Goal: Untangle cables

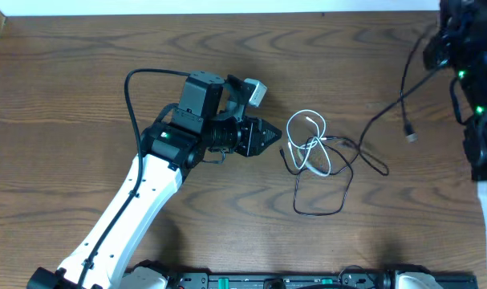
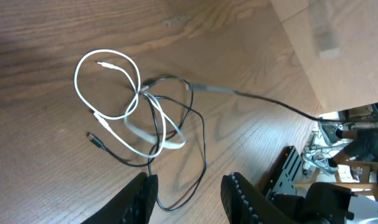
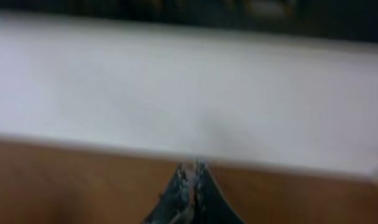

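Brown wood-grain worktop (image 1: 66,96) is seen from above. At the left, a white arm is stretched diagonally from the near edge. Its left end effector (image 1: 269,136) is pointed rightward, just beside the cables (image 1: 314,151) but apart from them. Its jaws are parted and nothing is held between them.

Just right of centre, the cables are laid flat on the worktop in one tangle. The white cable (image 2: 105,51) is curled into a round loop with a small plug end inside it. The black cable (image 2: 204,146) is threaded across it and draped in a wider loop toward the near edge. A dark strand is led off rightward from the knot and up to the right end effector.

At the far right, the right end effector (image 3: 192,183) is closed, with the dark strand held in it, well apart from the tangle.

Several failures can be expected:
- If both cords are pinched together at the crossing, the whole knot would be dragged instead of parted.
- If one cord is pulled while the other is not pinned, the crossing could be tightened.
- A plug end could be snagged in a loop.
- The thin cords could be missed against the flat wood.
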You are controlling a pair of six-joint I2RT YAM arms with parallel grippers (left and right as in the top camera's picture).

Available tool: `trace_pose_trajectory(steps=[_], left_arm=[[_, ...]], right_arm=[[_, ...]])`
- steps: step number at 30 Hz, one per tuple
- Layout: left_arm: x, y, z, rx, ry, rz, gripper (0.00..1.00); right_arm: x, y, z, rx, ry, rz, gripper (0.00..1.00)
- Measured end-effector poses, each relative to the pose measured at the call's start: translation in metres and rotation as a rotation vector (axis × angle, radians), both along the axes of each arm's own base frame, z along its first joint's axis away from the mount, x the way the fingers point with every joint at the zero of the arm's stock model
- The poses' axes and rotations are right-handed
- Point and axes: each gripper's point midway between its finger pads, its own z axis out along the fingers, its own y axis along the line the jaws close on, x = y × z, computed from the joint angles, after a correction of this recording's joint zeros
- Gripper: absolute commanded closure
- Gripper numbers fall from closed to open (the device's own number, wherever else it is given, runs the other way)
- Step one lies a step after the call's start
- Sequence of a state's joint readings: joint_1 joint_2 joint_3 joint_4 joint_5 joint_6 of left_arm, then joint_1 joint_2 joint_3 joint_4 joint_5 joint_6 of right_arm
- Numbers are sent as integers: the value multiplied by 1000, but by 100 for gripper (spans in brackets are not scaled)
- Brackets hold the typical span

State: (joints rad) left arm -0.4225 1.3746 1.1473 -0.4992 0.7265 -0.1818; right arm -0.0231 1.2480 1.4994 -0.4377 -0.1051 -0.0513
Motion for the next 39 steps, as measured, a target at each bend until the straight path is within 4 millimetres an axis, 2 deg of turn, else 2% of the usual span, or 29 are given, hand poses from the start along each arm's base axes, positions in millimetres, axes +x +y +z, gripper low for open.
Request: trace_pose_trajectory(steps=[2, 5, 7, 8, 11, 14, 19, 23, 26, 32, 34, 37, 39], left_arm=[[-1, 0, -1, 2, 5, 0, 61], [-2, 1, -2, 6, 12, 0, 61], [-2, 1, -2, 6, 13, 0, 61], [-2, 1, -2, 7, 14, 0, 61], [-2, 1, -2, 7, 15, 0, 61], [-2, 1, -2, 7, 15, 0, 61], [-2, 1, -2, 7, 15, 0, 61], [-2, 1, -2, 7, 15, 0, 61], [-2, 1, -2, 7, 16, 0, 61], [-3, 1, -3, 9, 19, 0, 61], [-3, 1, -3, 9, 19, 0, 61], [-3, 1, -3, 9, 19, 0, 61], [-3, 1, -3, 10, 21, 0, 61]], right_arm=[[8, -20, -41, -97, 144, -67, 99], [17, -59, -90, -203, 313, -201, 99], [22, -94, -114, -265, 396, -320, 99], [22, -120, -129, -300, 452, -407, 99], [16, -166, -141, -301, 497, -554, 99], [-3, -219, -144, -225, 502, -722, 99], [-35, -280, -145, -19, 448, -859, 99], [-48, -301, -147, 94, 419, -874, 99], [-52, -309, -155, 133, 429, -877, 99], [-54, -318, -191, 189, 520, -879, 99], [-51, -319, -203, 201, 550, -871, 93], [-48, -320, -216, 223, 574, -868, 64], [-47, -320, -219, 219, 583, -862, 57]])
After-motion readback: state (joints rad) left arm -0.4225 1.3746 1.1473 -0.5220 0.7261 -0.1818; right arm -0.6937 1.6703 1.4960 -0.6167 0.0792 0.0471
